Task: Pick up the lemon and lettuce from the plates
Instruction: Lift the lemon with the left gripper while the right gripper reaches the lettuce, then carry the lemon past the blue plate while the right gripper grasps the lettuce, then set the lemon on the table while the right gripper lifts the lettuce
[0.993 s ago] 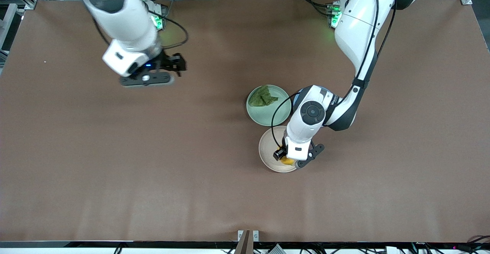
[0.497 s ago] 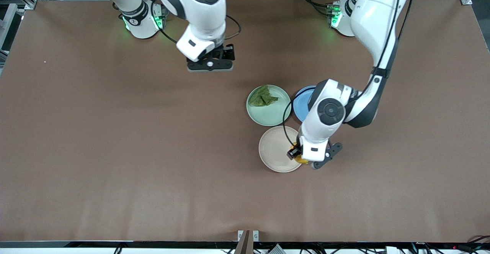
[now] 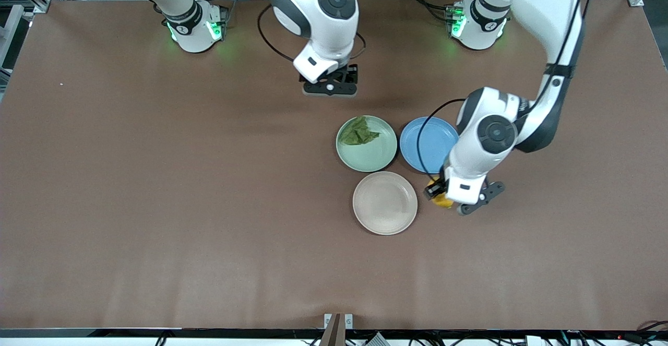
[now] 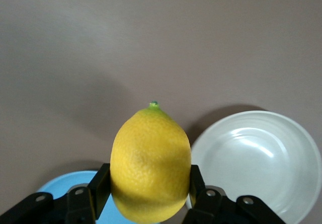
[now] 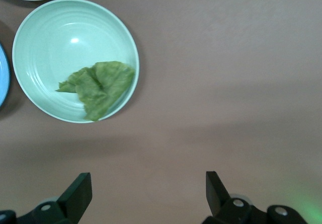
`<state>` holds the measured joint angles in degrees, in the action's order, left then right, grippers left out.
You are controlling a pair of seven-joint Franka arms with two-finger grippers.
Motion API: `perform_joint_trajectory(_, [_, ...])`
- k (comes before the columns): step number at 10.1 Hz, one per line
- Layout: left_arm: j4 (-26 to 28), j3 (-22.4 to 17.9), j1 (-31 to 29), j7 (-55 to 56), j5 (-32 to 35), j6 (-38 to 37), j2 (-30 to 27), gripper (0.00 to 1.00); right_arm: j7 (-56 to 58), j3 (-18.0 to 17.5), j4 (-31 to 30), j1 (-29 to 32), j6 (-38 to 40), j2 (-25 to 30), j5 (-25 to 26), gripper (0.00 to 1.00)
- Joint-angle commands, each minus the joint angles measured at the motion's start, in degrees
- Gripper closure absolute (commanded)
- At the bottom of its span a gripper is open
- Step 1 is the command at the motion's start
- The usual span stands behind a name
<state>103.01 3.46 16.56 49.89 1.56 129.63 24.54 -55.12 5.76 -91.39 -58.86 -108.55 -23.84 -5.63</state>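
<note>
Lemon (image 4: 150,164) first: it hangs clamped in the left gripper (image 4: 150,186), long axis running straight out along the fingers, its green-tipped pointed end aimed away from the wrist. Both black fingers (image 4: 100,182) press its flanks, one on each side at the widest part, so the jaws are spread just to the fruit's width. In the front view only a yellow sliver of the lemon (image 3: 442,200) peeks out from under the left gripper (image 3: 455,201), which is over bare table at about 3 o'clock from the beige plate (image 3: 385,203) and about 6 o'clock from the blue plate (image 3: 429,144). The beige plate carries nothing; from the left wrist it shows as a pale dish (image 4: 256,163) beside the fruit, with a blue rim (image 4: 58,184) at the other side.

Lettuce (image 3: 358,132) lies crumpled on the mint plate (image 3: 366,143), toward the rim at roughly 11 o'clock, its ragged long side running along that rim; the leaf (image 5: 98,84) touches no finger. The right gripper (image 3: 330,86) is over bare table at about 11 o'clock from the mint plate (image 5: 75,59), fingers (image 5: 76,193) spread wide, gripping nothing.
</note>
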Motion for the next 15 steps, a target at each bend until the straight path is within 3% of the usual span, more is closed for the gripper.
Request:
perform_joint_trajectory(1, [5.7,0.49,-2.58,-4.79,0.64,0.45,-3.97,1.0,-6.56,0.57,1.04,-1.78,-6.73,-4.88,-1.4,0.0])
perform_joint_trajectory(6, [8.08,0.4,-9.6,-15.68,0.9,0.36,-3.89,1.0,-15.89,0.57,9.9,-1.35,-11.76,-16.66,-2.37,0.02])
perform_joint_trajectory(8, [8.09,0.4,-12.68,-20.42,1.34,0.36,-2.14,1.0,-18.44,0.57,10.09,-1.61,-17.2,-18.86,-2.36,0.09])
perform_joint_trajectory(12, [8.0,0.31,-17.35,-27.92,1.43,0.36,0.85,1.0,-18.63,0.66,10.09,-2.05,-17.84,-21.94,-1.84,0.17])
perform_joint_trajectory(14, [7.73,0.05,-17.53,-31.31,1.43,0.36,2.35,0.19,-18.63,0.66,10.27,-2.31,-19.32,-23.18,-1.66,0.19])
perform_joint_trajectory(15, [7.82,-0.04,-17.61,-33.43,1.52,0.36,2.44,0.0,-18.63,0.66,10.27,-2.23,-20.29,-23.62,-1.84,0.21])
